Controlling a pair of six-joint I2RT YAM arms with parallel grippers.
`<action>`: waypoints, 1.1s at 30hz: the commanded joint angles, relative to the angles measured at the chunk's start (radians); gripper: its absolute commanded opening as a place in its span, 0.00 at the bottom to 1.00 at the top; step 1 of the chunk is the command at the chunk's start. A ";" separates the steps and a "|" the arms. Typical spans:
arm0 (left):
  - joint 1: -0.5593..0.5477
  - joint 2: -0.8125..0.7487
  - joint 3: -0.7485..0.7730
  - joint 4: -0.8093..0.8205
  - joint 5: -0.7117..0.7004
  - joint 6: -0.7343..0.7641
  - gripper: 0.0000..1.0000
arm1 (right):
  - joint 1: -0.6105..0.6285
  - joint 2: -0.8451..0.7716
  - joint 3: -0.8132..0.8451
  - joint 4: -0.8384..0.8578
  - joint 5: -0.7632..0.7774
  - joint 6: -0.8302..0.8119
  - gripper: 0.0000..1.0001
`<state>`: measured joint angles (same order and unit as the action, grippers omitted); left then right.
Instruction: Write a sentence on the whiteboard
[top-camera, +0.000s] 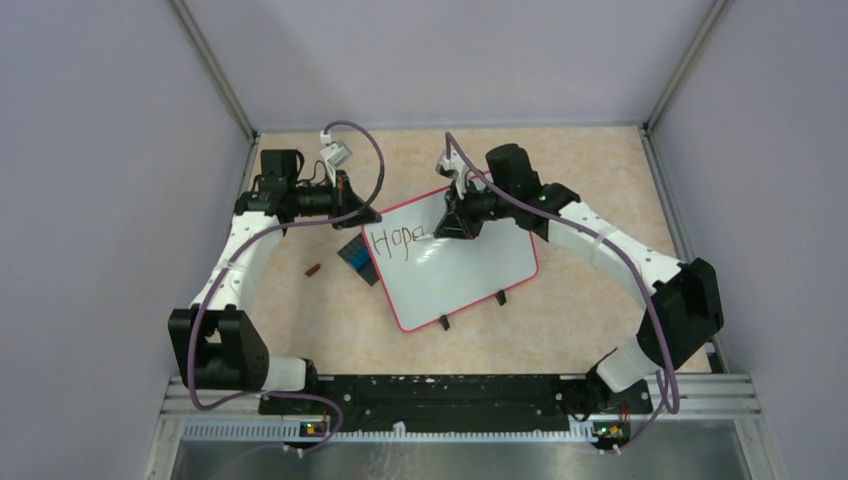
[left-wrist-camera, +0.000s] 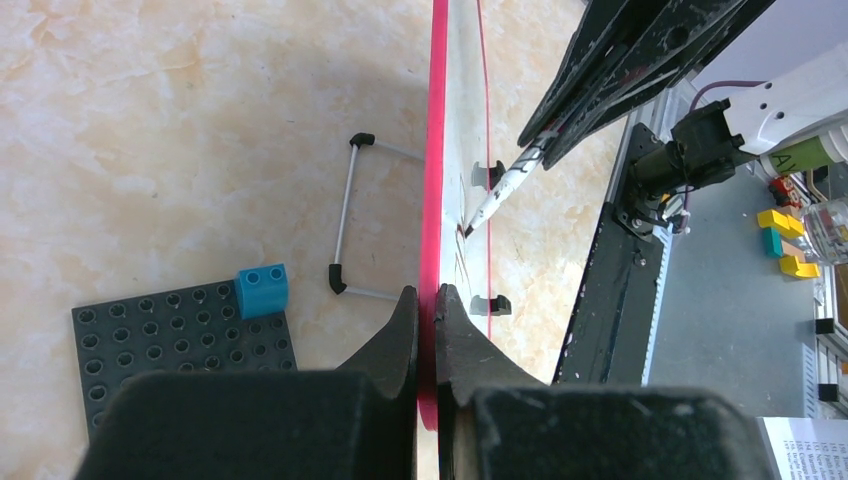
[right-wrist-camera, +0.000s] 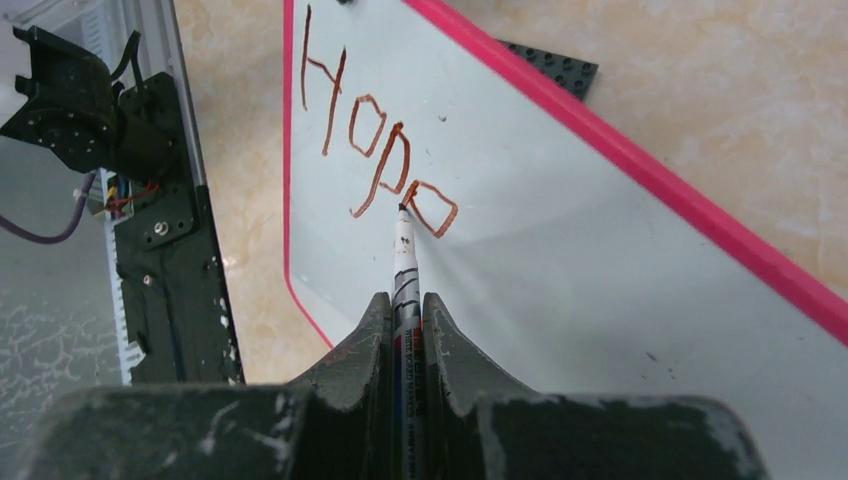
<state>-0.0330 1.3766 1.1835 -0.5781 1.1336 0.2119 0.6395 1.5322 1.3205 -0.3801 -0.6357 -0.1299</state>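
Note:
The whiteboard, white with a red-pink frame and two black feet, lies tilted mid-table. My left gripper is shut on its frame at the far left corner; in the left wrist view the gripper pinches the red edge. My right gripper is shut on a whiteboard marker whose tip touches the board. The sentence reads "Hope" in red-brown strokes, with the tip at the last letter. It also shows in the top view.
A dark studded baseplate with a small blue brick lies beside the board's left edge. A small brown piece lies on the table to its left. A wire stand shows behind the board. Grey walls surround the table.

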 joint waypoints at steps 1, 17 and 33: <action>-0.011 -0.013 -0.012 -0.019 -0.009 0.023 0.00 | 0.005 -0.020 -0.034 0.030 0.042 -0.023 0.00; -0.011 -0.011 -0.011 -0.018 -0.011 0.019 0.00 | -0.057 -0.064 -0.041 -0.017 0.050 -0.058 0.00; -0.011 -0.010 -0.010 -0.022 -0.008 0.015 0.00 | -0.055 -0.137 -0.027 -0.076 -0.046 -0.073 0.00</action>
<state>-0.0330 1.3766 1.1835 -0.5785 1.1378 0.2108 0.5911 1.4696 1.2827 -0.4595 -0.6460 -0.1810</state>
